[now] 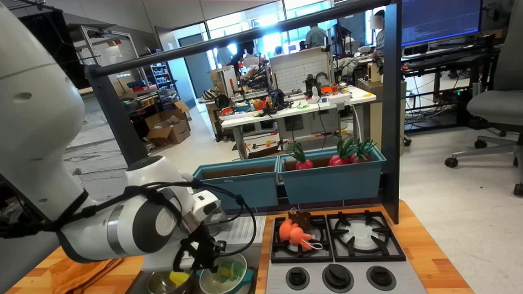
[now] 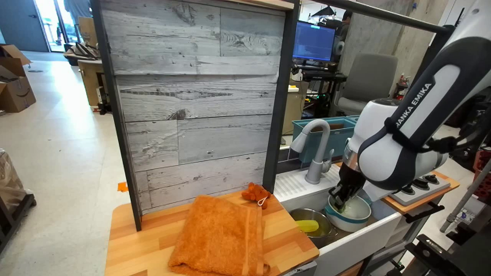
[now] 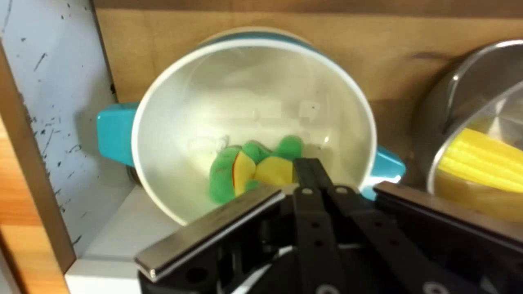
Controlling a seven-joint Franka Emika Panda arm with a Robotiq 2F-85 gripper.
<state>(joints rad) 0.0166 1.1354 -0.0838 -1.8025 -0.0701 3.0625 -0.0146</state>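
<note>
My gripper [image 3: 309,163] points down over a white pot [image 3: 249,94] with teal handles, which stands in the sink. Its black fingers meet along their length, and I see nothing between them. Inside the pot lies a green and yellow plush toy [image 3: 245,171], just left of the fingertips in the wrist view; part of it is hidden behind the gripper. Whether the fingertips touch the toy, I cannot tell. Beside this pot is a steel pot [image 2: 324,239] with a yellow corn cob [image 2: 308,225] in it. Both exterior views show the gripper low over the white pot.
A grey faucet [image 2: 317,161] rises behind the sink. An orange towel [image 2: 220,234] and an orange plush [image 2: 255,193] lie on the wooden counter. Orange [image 1: 295,233] and brown plush toys [image 1: 301,219] rest on the stove [image 1: 339,267]. Teal planters [image 1: 333,183] stand behind, one holding red radishes [image 1: 340,160].
</note>
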